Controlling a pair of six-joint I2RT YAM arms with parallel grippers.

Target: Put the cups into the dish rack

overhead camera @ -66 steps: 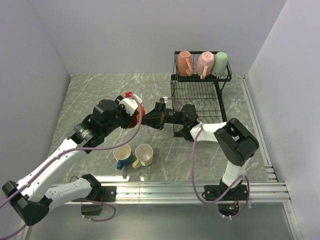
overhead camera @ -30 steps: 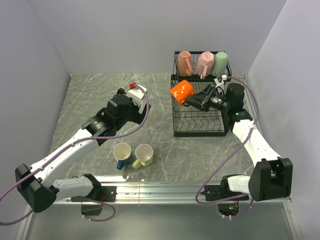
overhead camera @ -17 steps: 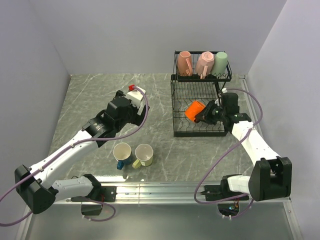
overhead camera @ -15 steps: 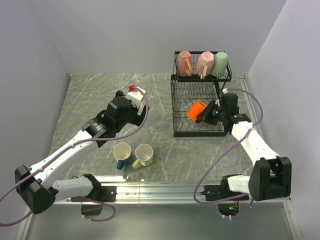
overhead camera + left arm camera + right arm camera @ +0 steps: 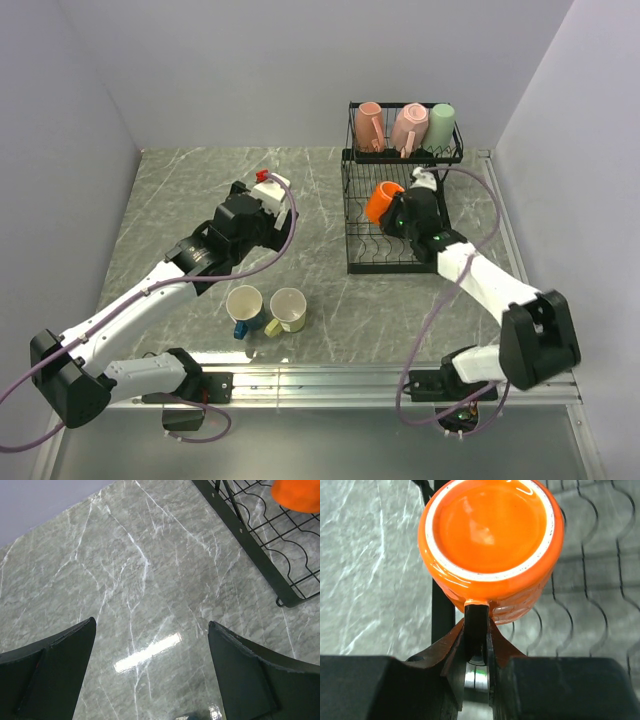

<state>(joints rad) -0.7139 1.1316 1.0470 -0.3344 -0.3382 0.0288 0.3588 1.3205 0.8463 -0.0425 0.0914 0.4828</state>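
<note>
My right gripper is shut on the handle of the orange mug. It holds the mug base up over the left part of the black dish rack's lower shelf. Two pink mugs and a pale green mug sit in the upper basket. The blue mug and the pale yellow mug stand upright on the table near the front. My left gripper is open and empty above the table, left of the rack.
Grey marble tabletop with grey walls on three sides. A metal rail runs along the near edge. The rack stands at the back right against the wall. The orange mug also shows at the top right corner of the left wrist view.
My right arm swung the orange mug from beside the left gripper down over the lower shelf and turned it, wrist now nearer the rack's middle. The left arm barely moved.
</note>
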